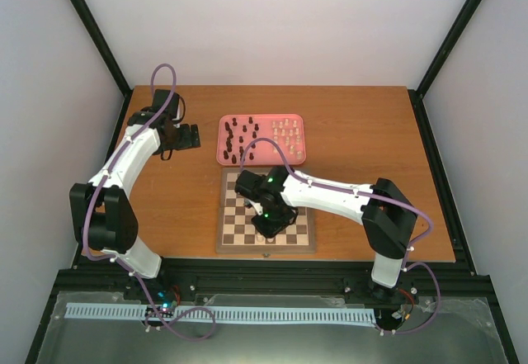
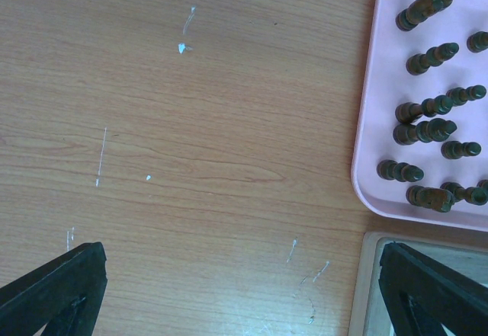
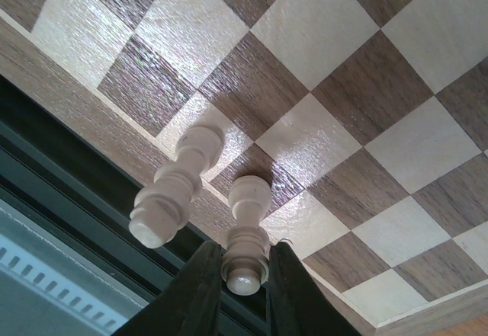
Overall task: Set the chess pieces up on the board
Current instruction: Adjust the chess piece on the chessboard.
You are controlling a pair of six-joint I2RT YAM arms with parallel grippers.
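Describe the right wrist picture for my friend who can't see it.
The right tool pinches a cream-white chess piece between its dark fingers, the piece's base at a dark square along the edge of the board. A second cream-white piece stands free beside it, and checkered squares fill much of the rest.

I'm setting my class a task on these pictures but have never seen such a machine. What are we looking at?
Two white robot arms are bolted to a table's near edge. One picture looks down from above; the other two come from cameras on each wrist. On the table lie a chessboard and a pink tray holding dark pieces and cream pieces. The right end effector is shut on a cream piece by the chessboard's near edge, beside another cream piece. The left end effector is open over bare wood beside the tray, holding nothing.
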